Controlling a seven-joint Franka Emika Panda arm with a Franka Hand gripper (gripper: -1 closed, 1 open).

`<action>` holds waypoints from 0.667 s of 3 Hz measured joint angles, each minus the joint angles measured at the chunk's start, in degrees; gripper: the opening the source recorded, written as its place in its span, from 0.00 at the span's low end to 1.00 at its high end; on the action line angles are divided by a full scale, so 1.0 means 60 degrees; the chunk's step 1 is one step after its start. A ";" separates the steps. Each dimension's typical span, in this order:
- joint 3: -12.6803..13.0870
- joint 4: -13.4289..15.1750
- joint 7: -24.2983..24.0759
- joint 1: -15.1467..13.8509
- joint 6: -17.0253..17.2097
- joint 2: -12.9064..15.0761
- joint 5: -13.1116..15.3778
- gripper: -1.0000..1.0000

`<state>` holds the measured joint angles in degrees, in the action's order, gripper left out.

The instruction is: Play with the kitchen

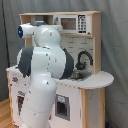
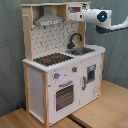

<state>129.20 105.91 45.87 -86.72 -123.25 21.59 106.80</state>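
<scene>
The kitchen (image 2: 60, 75) is a tall white and light-wood toy unit with a red-ringed black hob (image 2: 52, 59), a grey sink (image 2: 82, 50), a black tap (image 2: 75, 39), an oven door (image 2: 64, 95) and a hood (image 2: 48, 20). In the second exterior view my arm comes in from the second exterior view's right at top-shelf height. My gripper (image 2: 72, 16) sits against the upper right compartment. In the first exterior view my white arm (image 1: 45, 65) covers the left half of the kitchen (image 1: 92, 80). The tap (image 1: 82, 57) and the microwave (image 1: 75, 23) show beside it.
The kitchen stands on a light wooden surface (image 2: 102, 107) with a seam in front. A grey curtain (image 2: 10, 55) hangs behind it. A rounded counter end (image 1: 102, 79) sticks out at the first exterior view's right.
</scene>
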 joint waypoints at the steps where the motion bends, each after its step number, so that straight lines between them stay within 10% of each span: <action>1: -0.0004 -0.0003 -0.0001 0.0001 -0.0006 -0.0011 0.0000 1.00; 2: -0.0438 -0.0329 -0.0039 0.0094 -0.0679 -0.0405 -0.0014 1.00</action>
<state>126.57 103.94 45.64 -86.16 -127.32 19.16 106.72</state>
